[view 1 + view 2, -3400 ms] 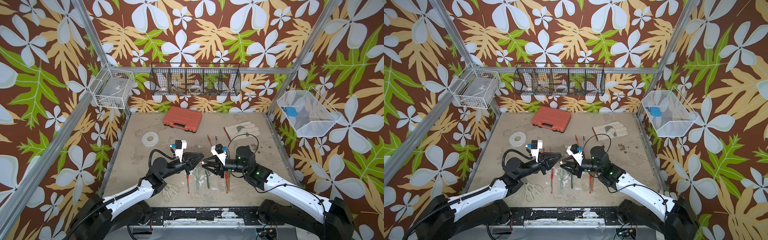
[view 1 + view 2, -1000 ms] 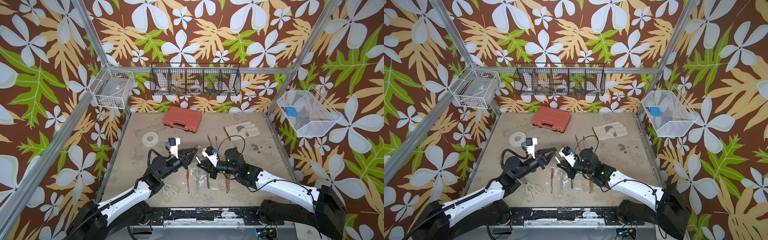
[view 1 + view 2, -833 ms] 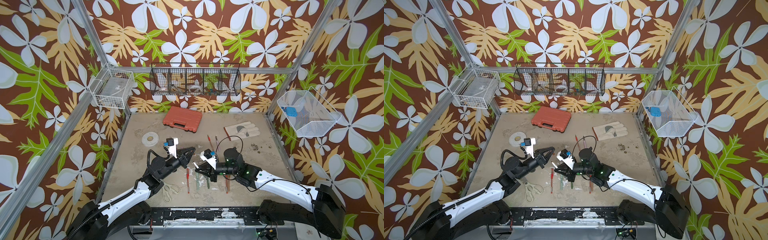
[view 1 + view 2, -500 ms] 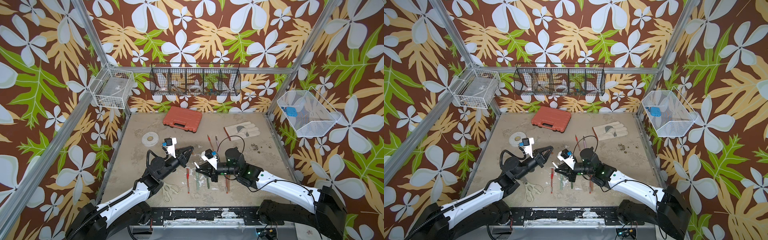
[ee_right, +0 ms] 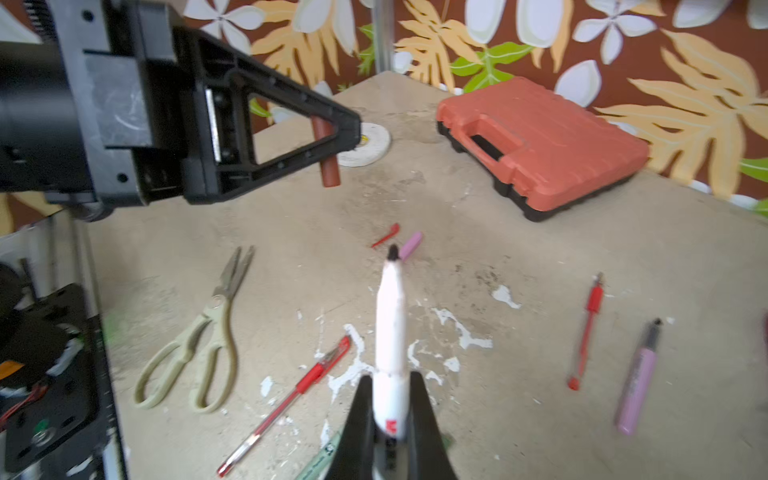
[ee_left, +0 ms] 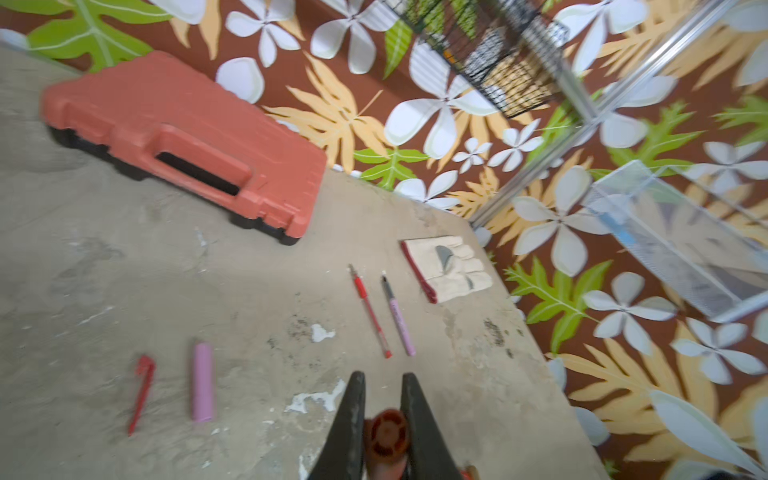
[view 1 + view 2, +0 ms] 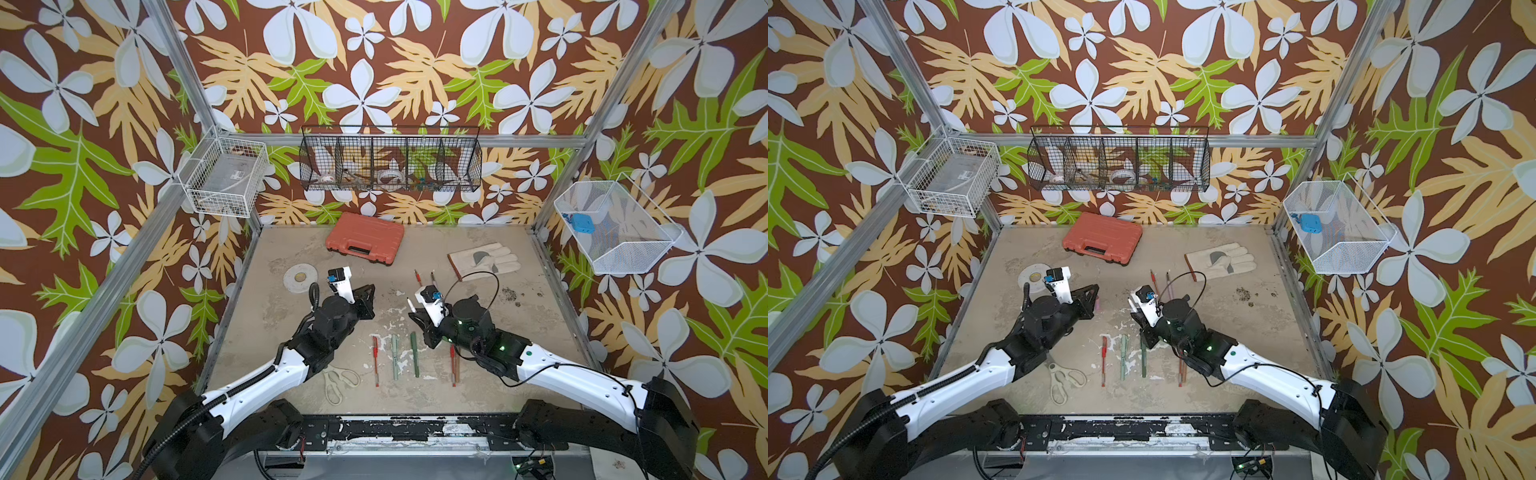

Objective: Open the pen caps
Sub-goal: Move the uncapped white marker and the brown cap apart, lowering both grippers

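Brown plastic is what this moment turns on: the brown cap (image 5: 328, 158) is pinched crosswise in the tips of the left gripper (image 5: 349, 129). It is held above the table (image 7: 270, 316), on the robot's side of the orange tool case (image 7: 365, 243). The right gripper (image 5: 388, 382) is clamped on the barrel of a white pen (image 5: 390, 324), whose bare black tip points roughly toward the tool case. Cap and pen are well apart, so the pull on this pen looks done and the step in hand is setting both pieces down.

A pink cap (image 6: 202, 386) and a red cap (image 6: 141, 390) lie loose on the table short of the tool case. An uncapped red pen (image 6: 370, 316) and pink pen (image 6: 398, 316) lie side by side on the same side of it. Farther from the tool case, a row of pens (image 7: 395, 357) appears to keep its caps on, with the scissors (image 7: 340, 382) lying beside the row.

The next move probably calls for lowering the left gripper close to the table beside the loose caps before it lets go, since such a small tube would roll if dropped. The white pen likely belongs beside the two uncapped pens. After that, one gripper must take a capped pen by the barrel and the other must take its cap, with both lined up along the pen.
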{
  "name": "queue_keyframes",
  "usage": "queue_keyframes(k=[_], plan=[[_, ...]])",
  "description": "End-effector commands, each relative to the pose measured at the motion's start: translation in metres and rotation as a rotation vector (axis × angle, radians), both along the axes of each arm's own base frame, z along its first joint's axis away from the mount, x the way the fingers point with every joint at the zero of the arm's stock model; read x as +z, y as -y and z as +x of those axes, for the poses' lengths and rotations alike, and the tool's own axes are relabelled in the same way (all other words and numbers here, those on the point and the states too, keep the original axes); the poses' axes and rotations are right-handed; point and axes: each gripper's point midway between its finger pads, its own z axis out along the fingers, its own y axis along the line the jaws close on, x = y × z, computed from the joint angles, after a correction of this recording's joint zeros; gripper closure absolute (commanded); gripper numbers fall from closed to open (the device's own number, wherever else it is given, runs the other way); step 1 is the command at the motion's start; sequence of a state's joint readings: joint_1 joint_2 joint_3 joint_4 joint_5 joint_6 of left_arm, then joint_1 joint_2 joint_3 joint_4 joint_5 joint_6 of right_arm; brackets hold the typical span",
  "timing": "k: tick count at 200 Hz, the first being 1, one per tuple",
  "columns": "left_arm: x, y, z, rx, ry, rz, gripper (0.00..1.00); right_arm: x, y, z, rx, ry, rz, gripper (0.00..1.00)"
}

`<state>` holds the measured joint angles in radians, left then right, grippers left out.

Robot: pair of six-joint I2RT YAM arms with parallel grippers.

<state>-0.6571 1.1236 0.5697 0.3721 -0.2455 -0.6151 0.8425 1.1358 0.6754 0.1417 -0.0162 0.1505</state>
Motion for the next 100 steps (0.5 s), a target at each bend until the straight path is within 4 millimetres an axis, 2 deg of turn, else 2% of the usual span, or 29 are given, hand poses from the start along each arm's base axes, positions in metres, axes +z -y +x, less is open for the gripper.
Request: queue_keyframes(k=[1,57,100], plan=[[-0.035,-0.028,0.010,0.140,-0.096,0.173,1.00,0.000,0.022,0.019,-0.161,0.035,-0.042,1.00],[-0.082,-0.062,0.036,0.199,-0.226,0.254,1.00,-0.015,0.040,0.036,-0.251,-0.002,-0.074,1.00],[-0.110,-0.071,0.048,0.206,-0.301,0.345,1.00,-0.026,0.050,0.045,-0.278,-0.051,-0.072,1.00]])
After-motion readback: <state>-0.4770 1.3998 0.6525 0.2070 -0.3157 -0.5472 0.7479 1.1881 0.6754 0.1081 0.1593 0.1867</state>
